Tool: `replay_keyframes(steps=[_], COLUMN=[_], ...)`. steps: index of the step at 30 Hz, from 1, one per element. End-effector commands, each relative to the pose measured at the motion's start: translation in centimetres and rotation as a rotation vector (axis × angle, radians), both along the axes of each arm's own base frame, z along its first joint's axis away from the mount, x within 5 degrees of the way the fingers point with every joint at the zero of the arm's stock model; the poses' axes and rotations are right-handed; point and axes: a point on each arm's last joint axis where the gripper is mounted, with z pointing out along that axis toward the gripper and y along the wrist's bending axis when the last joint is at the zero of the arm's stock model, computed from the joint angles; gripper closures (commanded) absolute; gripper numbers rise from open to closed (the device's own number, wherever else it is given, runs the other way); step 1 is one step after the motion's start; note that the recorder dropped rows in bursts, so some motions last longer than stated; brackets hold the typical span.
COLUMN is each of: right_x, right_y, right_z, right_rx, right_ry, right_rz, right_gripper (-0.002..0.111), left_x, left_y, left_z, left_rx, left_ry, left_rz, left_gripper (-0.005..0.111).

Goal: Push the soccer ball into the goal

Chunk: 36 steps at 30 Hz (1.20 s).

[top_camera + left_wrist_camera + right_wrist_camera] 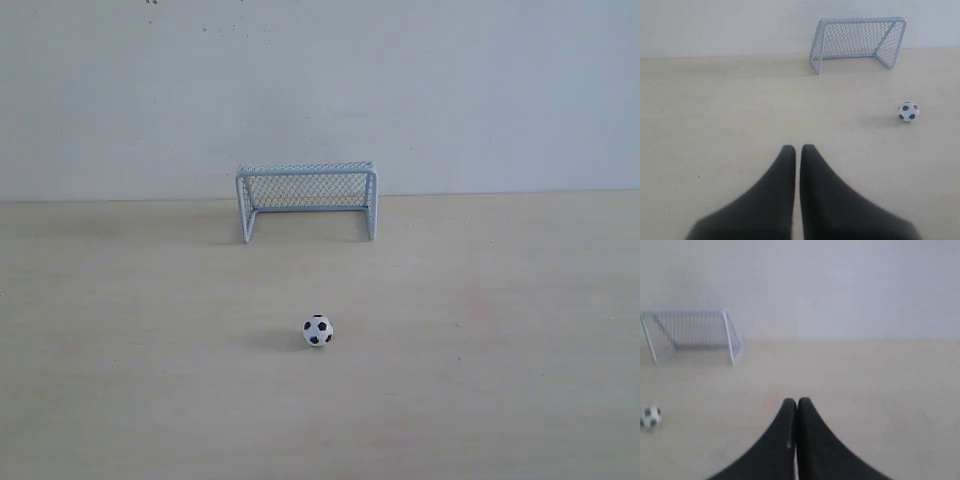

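Observation:
The soccer ball (318, 331), white with black patches, rests on the pale wooden table in front of the goal (306, 199). The goal has a pale blue frame and mesh netting, stands against the back wall, and its mouth faces the ball. No gripper shows in the exterior view. In the left wrist view my left gripper (798, 148) is shut and empty, with the ball (908, 111) and the goal (858, 43) well ahead of it. My right gripper (797, 402) is shut and empty too, far from the ball (650, 417) and the goal (692, 335).
A plain white wall (320, 90) rises right behind the goal. The light wooden table (150, 330) stretches wide on both sides of the ball.

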Motion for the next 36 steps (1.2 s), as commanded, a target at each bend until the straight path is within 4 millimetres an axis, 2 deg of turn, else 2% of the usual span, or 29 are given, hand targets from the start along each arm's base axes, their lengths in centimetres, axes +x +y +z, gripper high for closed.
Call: replay_keyframes(steps=[1,5,10,14,17,20,23,25,30,36], right_x=[-0.7,-1.8,-2.9,-3.5,-3.8,-3.8,-3.0,-1.8,2.4,8.6], right_y=[-0.4,-0.8,-1.1,-1.2,-1.1,-0.6,-0.3,-0.2,0.1,0.7], right_z=[4.5,6.7,8.0,8.5,9.6,11.7,14.6,15.9,18.1,18.2], right_rx=[0.215,0.240,0.259,0.378,0.357,0.289,0.253,0.259,0.176,0.084], right_ry=[-0.383,-0.649,-0.848,-0.920,-0.937,-0.829,-0.670,-0.535,-0.195,0.175], right_rz=[-0.016,-0.025,-0.031,0.016,0.030,0.045,0.049,0.038,-0.012,-0.025], right_gripper=[0.109,0.109,0.109,0.109,0.109,0.109,0.109,0.109,0.109,0.109], left_x=[0.0,0.0,0.0,0.0,0.0,0.0,0.0,0.0,0.0,0.0], left_y=[0.0,0.0,0.0,0.0,0.0,0.0,0.0,0.0,0.0,0.0], left_z=[0.0,0.0,0.0,0.0,0.0,0.0,0.0,0.0,0.0,0.0], left_rx=[-0.002,-0.002,-0.002,-0.002,-0.002,-0.002,-0.002,-0.002,-0.002,-0.002], left_ry=[-0.006,-0.006,-0.006,-0.006,-0.006,-0.006,-0.006,-0.006,-0.006,-0.006], left_rz=[0.002,0.002,0.002,0.002,0.002,0.002,0.002,0.002,0.002,0.002], left_gripper=[0.102,0.102,0.102,0.102,0.102,0.102,0.102,0.102,0.102,0.102])
